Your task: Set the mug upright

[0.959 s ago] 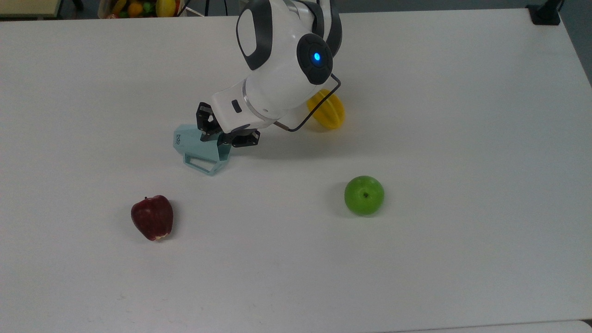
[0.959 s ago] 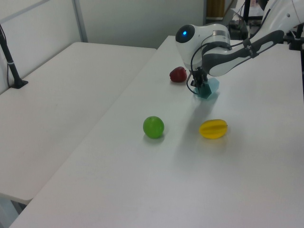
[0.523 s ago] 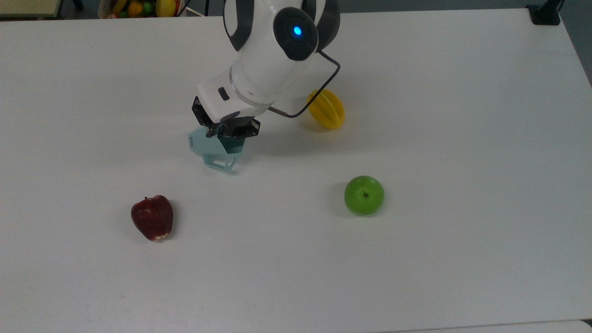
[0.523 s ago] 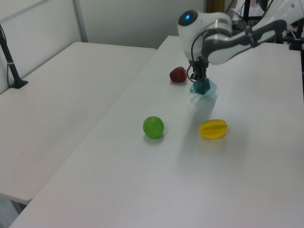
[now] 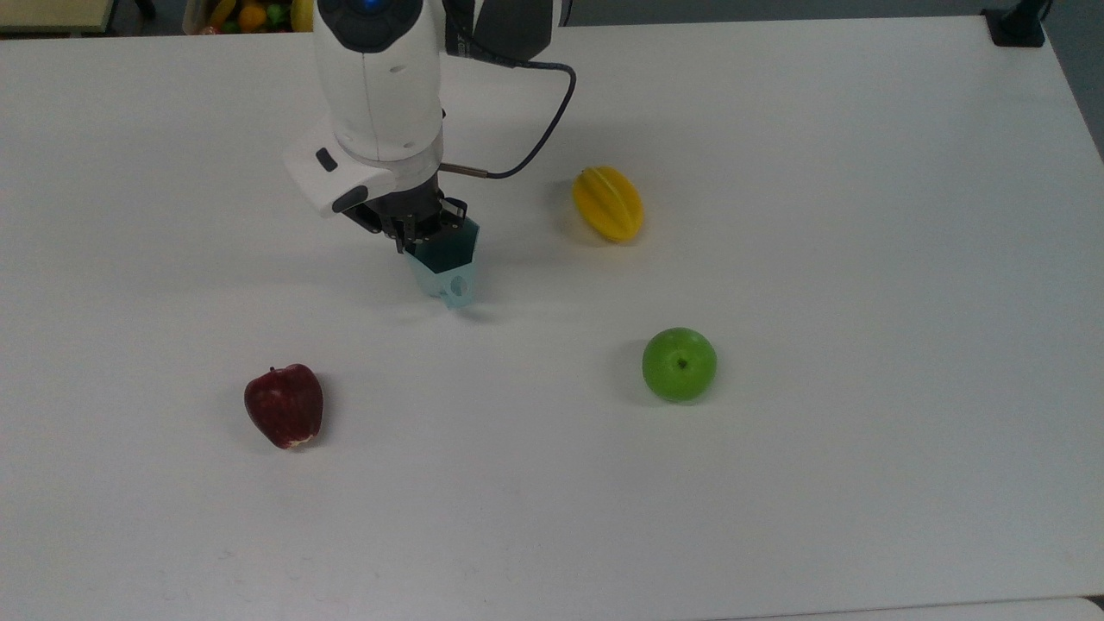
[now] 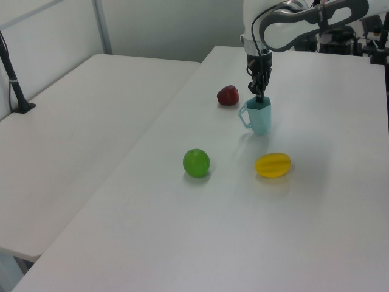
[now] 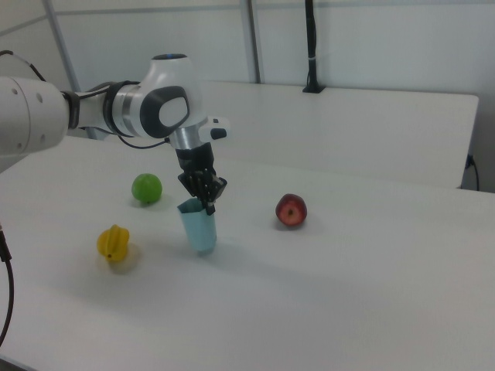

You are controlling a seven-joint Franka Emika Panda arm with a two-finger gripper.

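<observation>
The pale blue-green faceted mug [image 5: 446, 265] stands upright near the table's middle, mouth up. In the left view its angular handle [image 6: 243, 115] points to the left view's left. My gripper [image 5: 421, 228] points straight down and is shut on the mug's rim wall, one finger inside the mouth and one outside. The left view has the mug [image 6: 260, 117] under the gripper [image 6: 260, 97]; the right view has the mug [image 7: 199, 227] and gripper [image 7: 207, 202] too. I cannot tell whether the base rests on the table or hangs just above it.
A red apple [image 5: 285, 405] lies toward the top view's lower left. A green apple [image 5: 679, 364] sits to the lower right, and a yellow star fruit [image 5: 609, 203] lies right of the mug. A black clamp [image 5: 1013, 26] is fixed at the far right corner.
The arm swung from a slight slant to vertical, turning the held mug from tilted to upright. The mug shifted slightly toward the top view's right.
</observation>
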